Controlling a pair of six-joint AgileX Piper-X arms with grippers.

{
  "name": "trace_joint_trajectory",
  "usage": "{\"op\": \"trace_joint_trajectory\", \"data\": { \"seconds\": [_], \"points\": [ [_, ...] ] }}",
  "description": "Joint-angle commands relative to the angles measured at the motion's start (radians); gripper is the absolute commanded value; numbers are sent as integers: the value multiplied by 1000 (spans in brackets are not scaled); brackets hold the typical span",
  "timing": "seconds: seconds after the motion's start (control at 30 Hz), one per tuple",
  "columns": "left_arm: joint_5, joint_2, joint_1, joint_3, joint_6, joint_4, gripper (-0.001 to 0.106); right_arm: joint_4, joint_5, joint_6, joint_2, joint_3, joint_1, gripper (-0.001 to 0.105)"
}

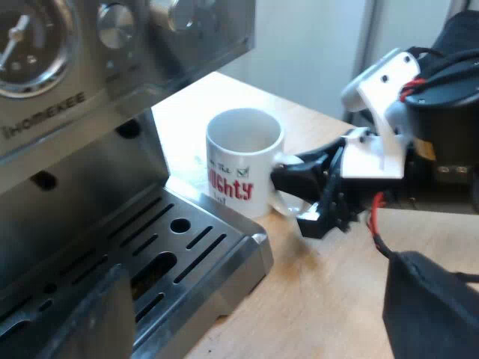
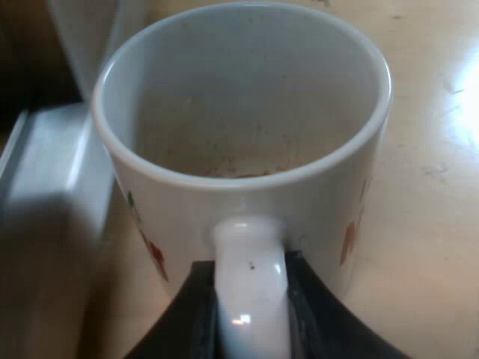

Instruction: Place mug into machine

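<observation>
Pinching the mug [image 2: 329, 209] handle, right tool [image 1: 298, 196] sits beside machine [image 1: 90, 187].

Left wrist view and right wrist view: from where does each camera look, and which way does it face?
Left wrist view: on the left arm, facing the espresso machine and the mug beside its drip tray; own left gripper open.
Right wrist view: on the right arm, looking down into the mug; own right gripper clamps its handle.
Shared: mug, machine, right gripper.

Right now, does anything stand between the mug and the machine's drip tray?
Nothing visible does. The mug stands on the table beside the drip tray corner, its handle held by the right gripper.
</observation>
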Motion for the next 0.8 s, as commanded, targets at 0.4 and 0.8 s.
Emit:
{"op": "trace_joint_trajectory", "data": {
  "seconds": [0.4,0.8],
  "points": [
    [-17,-176,-2,-5,-13,74,70,261,12,-23,-298,7,25,0],
    [-60,-387,-2,-5,-13,357,70,418,10,-26,-607,7,74,0]
  ]
}}
